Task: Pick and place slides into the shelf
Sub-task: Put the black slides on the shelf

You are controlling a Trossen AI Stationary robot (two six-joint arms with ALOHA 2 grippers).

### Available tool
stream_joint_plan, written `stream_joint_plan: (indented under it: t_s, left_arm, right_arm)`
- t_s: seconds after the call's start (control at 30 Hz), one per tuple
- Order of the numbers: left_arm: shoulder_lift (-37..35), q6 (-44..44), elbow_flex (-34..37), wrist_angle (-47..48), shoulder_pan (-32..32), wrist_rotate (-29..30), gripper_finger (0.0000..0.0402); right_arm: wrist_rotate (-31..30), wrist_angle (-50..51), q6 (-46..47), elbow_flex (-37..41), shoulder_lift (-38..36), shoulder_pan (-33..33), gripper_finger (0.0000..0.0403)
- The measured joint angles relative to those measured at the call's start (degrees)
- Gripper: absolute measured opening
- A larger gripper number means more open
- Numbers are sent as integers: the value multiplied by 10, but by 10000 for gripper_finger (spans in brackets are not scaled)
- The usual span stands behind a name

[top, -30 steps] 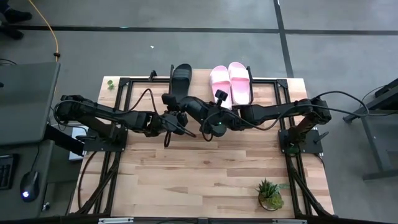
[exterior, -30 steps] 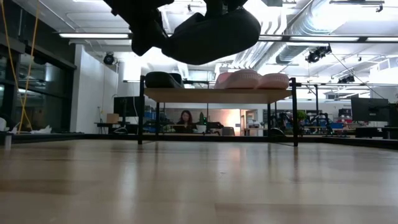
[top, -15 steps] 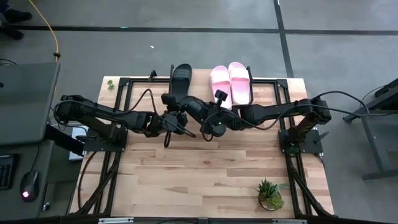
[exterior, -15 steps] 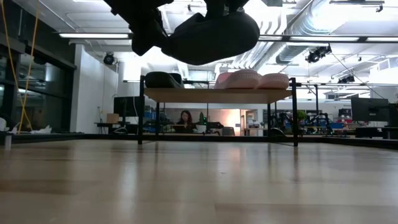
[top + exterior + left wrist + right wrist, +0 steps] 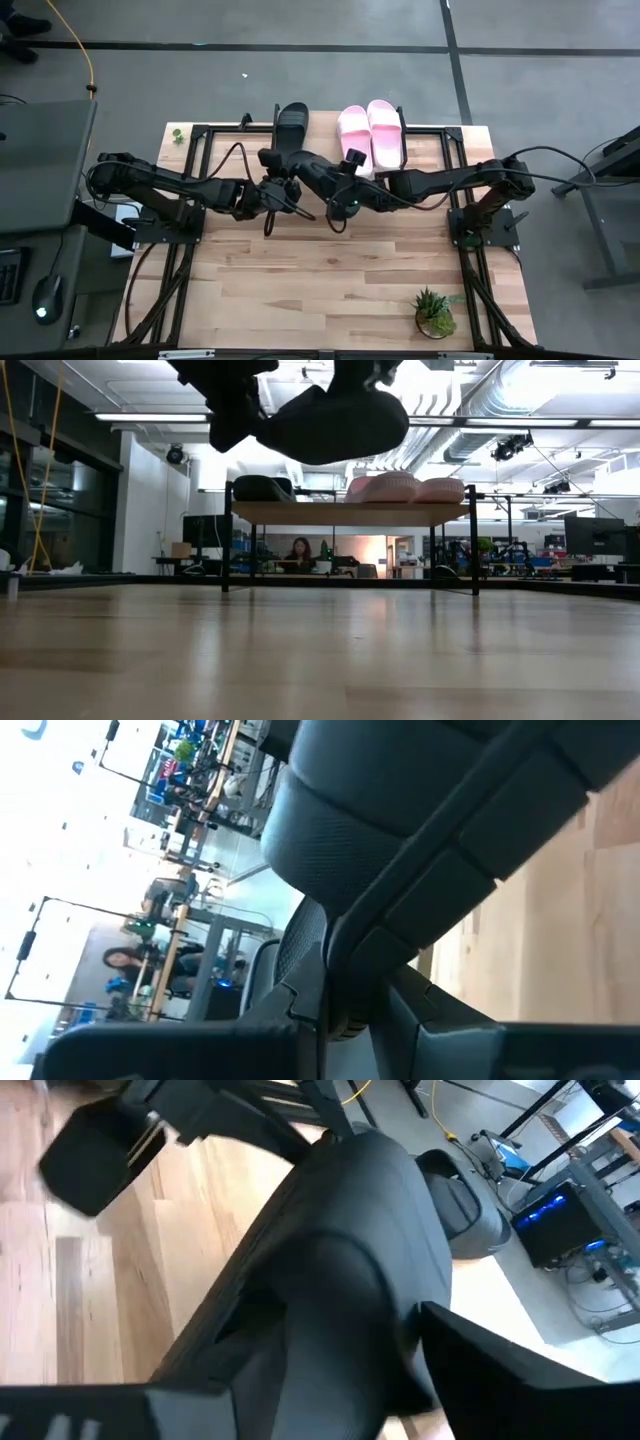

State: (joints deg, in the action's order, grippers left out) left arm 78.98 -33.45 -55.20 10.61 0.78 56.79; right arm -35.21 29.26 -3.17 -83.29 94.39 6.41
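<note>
A black slide (image 5: pixel 305 172) hangs in the air above the middle of the table, between my two grippers. My left gripper (image 5: pixel 278 190) is shut on its left end. My right gripper (image 5: pixel 338 200) is open, with one finger on either side of the slide (image 5: pixel 350 1250). At the table's far edge stands the shelf (image 5: pixel 330 512). Another black slide (image 5: pixel 262 488) and two pink slides (image 5: pixel 390 487) (image 5: pixel 440 488) rest on its wooden top board. My left gripper holds the black slide at its left end (image 5: pixel 262 422), coming level from the table's left. A finger (image 5: pixel 450 890) lies across the slide's textured face. The slide is lifted clear, high above the table, roughly level. Whether my right gripper touches the slide I cannot tell.
A small potted plant (image 5: pixel 435 312) stands near the table's front right corner. Bare wooden tabletop (image 5: pixel 300 280) spreads on the near side. Beyond the shelf, a person (image 5: pixel 298 552) sits in the room behind.
My right gripper has opened around the black slide and tipped a little. The slide's right end has drawn slightly toward the left in the low view, while its left end stays in my left gripper.
</note>
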Motion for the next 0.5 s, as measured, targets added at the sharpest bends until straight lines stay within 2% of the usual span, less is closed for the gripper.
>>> stream_joint_plan:
  t_s: [0.2, 0.5]
  left_arm:
    - [-2, -31, 0, -10, 21, -32, 33]
    - [-2, -83, 0, -43, 111, -154, 32]
  right_arm:
    - [-29, 29, 1, 1, -39, 23, 232]
    - [-14, 71, 11, 1, -78, 52, 233]
